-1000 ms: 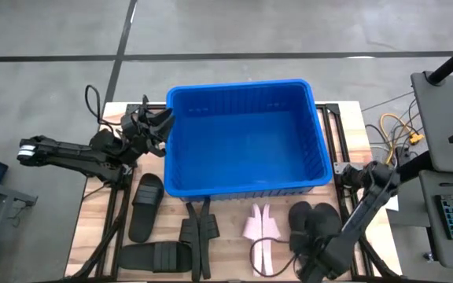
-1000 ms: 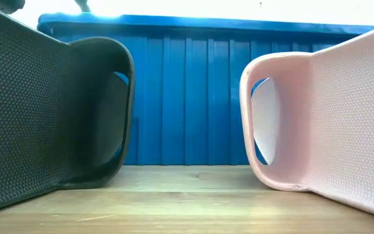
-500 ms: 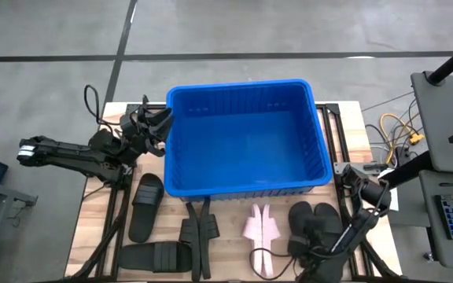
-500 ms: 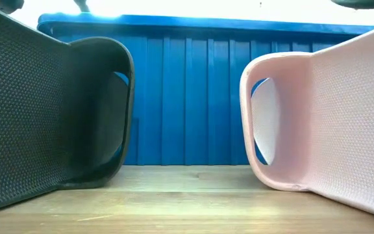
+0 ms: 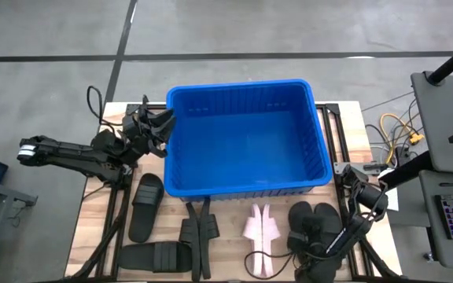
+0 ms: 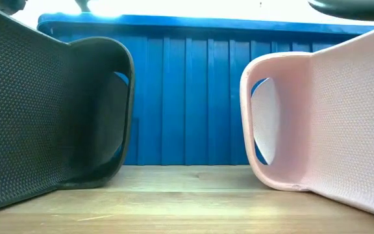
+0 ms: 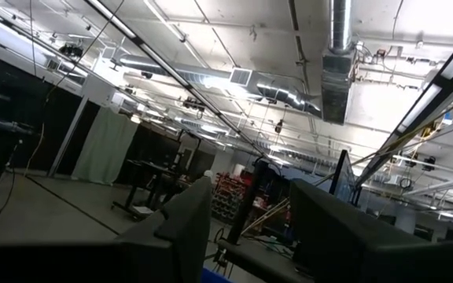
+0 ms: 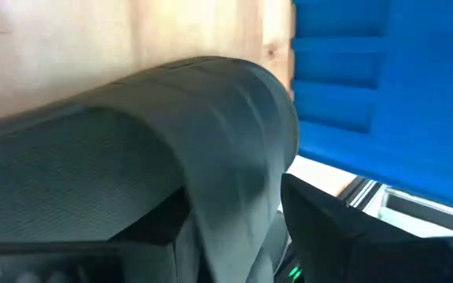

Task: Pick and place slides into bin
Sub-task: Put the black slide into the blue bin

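Note:
The blue bin [image 5: 246, 137] stands at the table's middle far side. My right gripper [image 5: 307, 240] is down over a pair of black slides [image 5: 314, 220] at the near right. In the right wrist view it is open [image 8: 234, 232], with one black slide's broad strap [image 8: 171, 149] running between its fingers. Two pink slides [image 5: 262, 236] lie to the left of that pair. Two more black slides [image 5: 145, 206] lie flat on the table at the near left. My left gripper [image 5: 162, 124] is open and empty beside the bin's far left corner, tipped up toward the ceiling [image 7: 250, 220]. My right gripper's fingers [image 8: 344, 236] stand on either side of the black slide's strap [image 8: 226, 212], coming from above and lying across it. I cannot tell whether they touch it. The slide rests on the table.
A pair of black slides stands on edge between the left black slides and the pink ones. In the low view a black slide [image 6: 44, 117] and a pink slide [image 6: 323, 117] stand close in front of the bin's near wall [image 6: 187, 97].
My right arm has folded and brought its gripper down and a little toward the far edge, onto the black pair at the near right. A dark part of it has come into the low view's top right corner. The slides have stayed in place.

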